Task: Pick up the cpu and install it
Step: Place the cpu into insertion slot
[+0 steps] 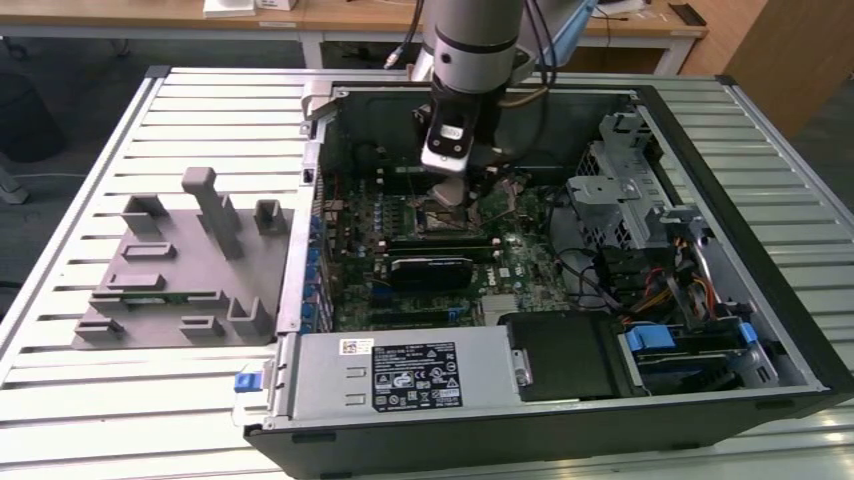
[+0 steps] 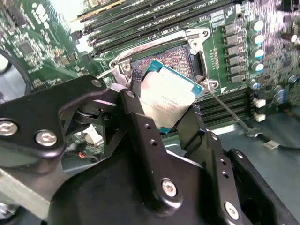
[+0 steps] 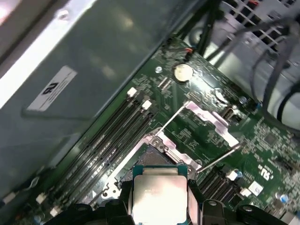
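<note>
Hovering cpu [image 3: 159,197] over socket [image 2: 180,58], 12 o'clock of PSU [image 1: 400,375], exterior view. Gripper [image 1: 450,190] jaws pinch its edges; seating needs level alignment.

The arm [image 1: 470,40] hangs near-vertical from above, and its downward-pointing gripper [image 2: 165,107] clamps the cpu [image 2: 169,96] between two black fingers [image 2: 140,123].

Silver-grey arm [image 1: 470,30]; matte black gripper [image 2: 164,101] with silver screws [image 2: 169,187].
</note>
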Available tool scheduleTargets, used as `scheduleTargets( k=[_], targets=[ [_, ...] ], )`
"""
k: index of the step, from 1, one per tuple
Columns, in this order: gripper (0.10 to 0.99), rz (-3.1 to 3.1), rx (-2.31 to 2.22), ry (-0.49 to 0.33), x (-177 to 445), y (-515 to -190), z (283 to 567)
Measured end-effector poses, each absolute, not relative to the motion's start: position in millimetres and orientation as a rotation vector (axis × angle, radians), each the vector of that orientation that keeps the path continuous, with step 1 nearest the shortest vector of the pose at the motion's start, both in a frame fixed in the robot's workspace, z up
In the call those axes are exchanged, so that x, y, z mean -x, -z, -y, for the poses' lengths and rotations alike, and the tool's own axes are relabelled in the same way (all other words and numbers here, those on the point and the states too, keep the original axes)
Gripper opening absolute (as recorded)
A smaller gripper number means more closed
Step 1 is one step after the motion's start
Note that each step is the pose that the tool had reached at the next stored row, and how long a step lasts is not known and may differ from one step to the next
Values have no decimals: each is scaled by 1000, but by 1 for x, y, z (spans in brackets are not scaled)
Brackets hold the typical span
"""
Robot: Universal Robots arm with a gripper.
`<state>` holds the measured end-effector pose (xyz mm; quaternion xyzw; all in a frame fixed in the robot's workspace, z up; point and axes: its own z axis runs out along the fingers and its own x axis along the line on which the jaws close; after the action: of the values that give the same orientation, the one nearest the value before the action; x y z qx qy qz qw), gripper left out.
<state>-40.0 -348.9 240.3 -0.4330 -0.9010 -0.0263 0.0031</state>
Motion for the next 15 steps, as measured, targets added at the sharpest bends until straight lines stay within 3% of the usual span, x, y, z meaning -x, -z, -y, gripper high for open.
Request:
scheduleTargets(
  k=[15],
  targets=[
    [545, 2620, 1733, 83, 40, -237, 349]
  ],
)
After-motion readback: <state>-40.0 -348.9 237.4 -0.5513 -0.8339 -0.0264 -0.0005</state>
